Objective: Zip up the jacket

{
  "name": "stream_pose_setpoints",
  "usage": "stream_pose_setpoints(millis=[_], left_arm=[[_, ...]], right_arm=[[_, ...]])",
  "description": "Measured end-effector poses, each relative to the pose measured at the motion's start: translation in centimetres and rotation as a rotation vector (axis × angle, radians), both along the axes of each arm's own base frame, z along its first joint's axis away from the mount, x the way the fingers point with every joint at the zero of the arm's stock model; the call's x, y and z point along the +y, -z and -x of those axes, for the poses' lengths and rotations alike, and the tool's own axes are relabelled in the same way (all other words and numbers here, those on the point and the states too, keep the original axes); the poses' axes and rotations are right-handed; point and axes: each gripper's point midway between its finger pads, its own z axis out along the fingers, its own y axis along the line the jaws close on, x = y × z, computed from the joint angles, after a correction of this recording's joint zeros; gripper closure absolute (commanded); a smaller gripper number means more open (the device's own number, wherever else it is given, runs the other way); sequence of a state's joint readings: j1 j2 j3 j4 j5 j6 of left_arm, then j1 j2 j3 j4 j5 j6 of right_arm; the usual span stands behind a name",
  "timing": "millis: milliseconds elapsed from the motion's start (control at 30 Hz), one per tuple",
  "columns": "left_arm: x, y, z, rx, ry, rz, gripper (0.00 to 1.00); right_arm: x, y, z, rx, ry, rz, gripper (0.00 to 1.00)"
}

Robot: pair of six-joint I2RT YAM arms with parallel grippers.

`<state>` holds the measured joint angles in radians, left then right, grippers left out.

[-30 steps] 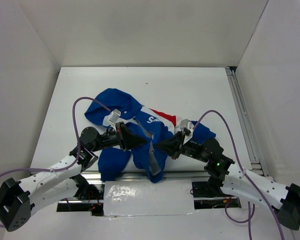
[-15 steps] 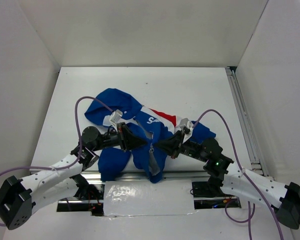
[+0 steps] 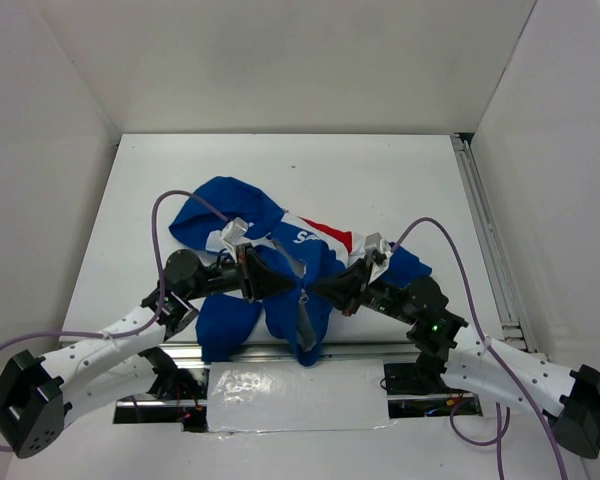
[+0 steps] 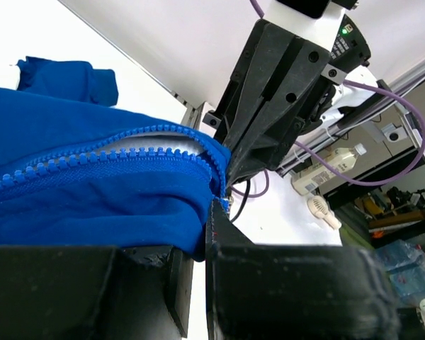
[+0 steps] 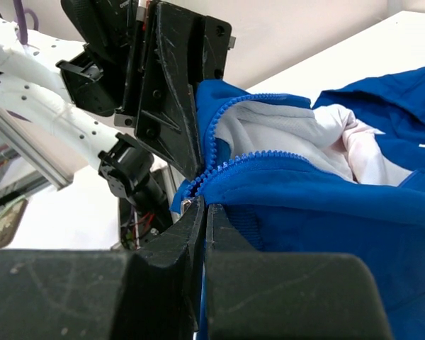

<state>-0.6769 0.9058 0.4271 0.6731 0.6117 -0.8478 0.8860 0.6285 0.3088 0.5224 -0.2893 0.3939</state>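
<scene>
Basically nothing's changed from a second ago, and both arms stay put. The jacket (image 3: 242, 205) sits crumpled at the table's (image 3: 380, 180) near edge, with the hem toward that edge and the hood farther in. It's blue with a red-and-white chest, white lining showing and the zipper open. The left gripper (image 3: 288, 287) and right gripper (image 3: 315, 290) each pinch the hem by the zipper's bottom.

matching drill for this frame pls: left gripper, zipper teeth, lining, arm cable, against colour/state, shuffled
1. left gripper
2. zipper teeth
3. lining
4. cable

A. purple
B. blue, the two rows not joined
C. shut on the edge of the jacket
D. white

Pairs: 1-C, 2-B, 3-D, 4-A
</scene>
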Motion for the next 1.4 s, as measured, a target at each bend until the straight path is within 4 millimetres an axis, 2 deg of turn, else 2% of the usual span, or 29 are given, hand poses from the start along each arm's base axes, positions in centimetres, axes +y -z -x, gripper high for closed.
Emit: stream_pose_setpoints(millis=[33,67,133,200,367,500,700,767,833,900,1167,1400], left_arm=[[-0.1,0.0,-0.1,0.002,0.002,-0.007,0.76],[-0.2,-0.1,-0.2,0.006,0.004,-0.013,0.46],[-0.5,-0.2,-0.4,0.010,0.010,-0.024,0.27],[-0.5,0.0,-0.2,0.023,0.021,-0.033,0.24],[-0.4,0.4,0.0,0.045,0.026,-0.049,0.27],[-0.3,-0.1,0.4,0.031,0.033,-0.036,0.39],[-0.4,0.2,0.6,0.040,0.051,-0.043,0.58],[-0.5,0.4,0.5,0.046,0.052,-0.049,0.67],[-0.5,0.7,0.4,0.052,0.053,-0.054,0.80],[-0.6,0.8,0.4,0.054,0.053,-0.058,1.00],[-0.6,0.5,0.5,0.010,0.066,-0.048,1.00],[-0.9,1.6,1.2,-0.021,0.077,-0.075,1.00]], right_arm=[[0.0,0.0,0.0,0.005,0.001,-0.002,1.00],[0.0,0.0,-0.1,0.010,0.003,-0.006,1.00],[0.0,-0.1,-0.2,0.022,0.011,-0.014,1.00],[0.0,-0.3,-0.4,0.029,0.022,-0.024,1.00],[-0.3,-0.4,-1.0,0.058,0.056,-0.040,1.00],[-0.1,-0.3,-1.1,0.072,0.057,-0.043,1.00],[0.3,0.2,-1.4,0.104,0.056,-0.043,1.00],[0.4,0.3,-1.5,0.116,0.061,-0.045,1.00],[0.4,0.3,-1.6,0.121,0.066,-0.047,1.00],[0.3,0.2,-1.7,0.125,0.068,-0.052,1.00],[0.2,-0.2,-1.8,0.156,0.082,-0.083,1.00],[0.1,0.0,-1.9,0.203,0.102,-0.094,1.00]])
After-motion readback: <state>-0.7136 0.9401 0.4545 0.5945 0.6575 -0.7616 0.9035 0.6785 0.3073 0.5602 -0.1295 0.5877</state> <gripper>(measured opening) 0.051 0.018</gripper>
